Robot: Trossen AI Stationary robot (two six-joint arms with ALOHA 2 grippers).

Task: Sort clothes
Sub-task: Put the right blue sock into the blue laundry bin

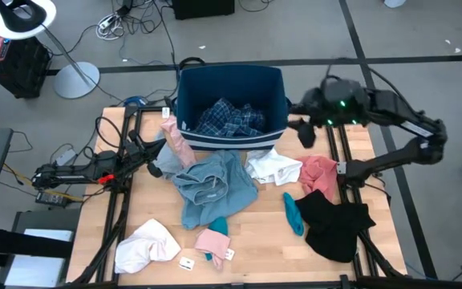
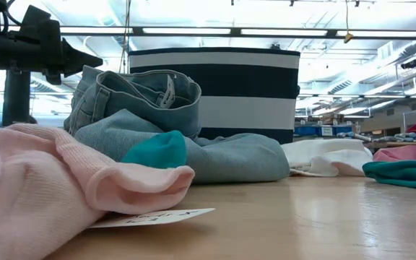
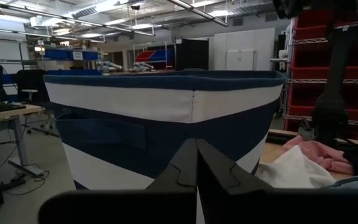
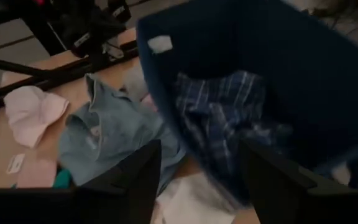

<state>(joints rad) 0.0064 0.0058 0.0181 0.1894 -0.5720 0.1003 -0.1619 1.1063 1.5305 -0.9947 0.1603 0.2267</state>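
Observation:
The dark blue bin with a white stripe stands at the table's far middle, and a blue plaid garment lies inside it. A light blue-grey denim garment lies in front of the bin. Around it lie a white one, a salmon one, a black one, a teal one and a pink one. A long pink piece lies by the bin's left near corner. My left gripper is shut beside it, facing the bin. My right gripper is open and empty, raised by the bin's right side.
A pale pink-white garment lies at the near left corner, with paper tags close by. The black garment lies on the table's near right part. Bare wood shows at the near middle. Cables and a lamp stand lie on the floor beyond the table.

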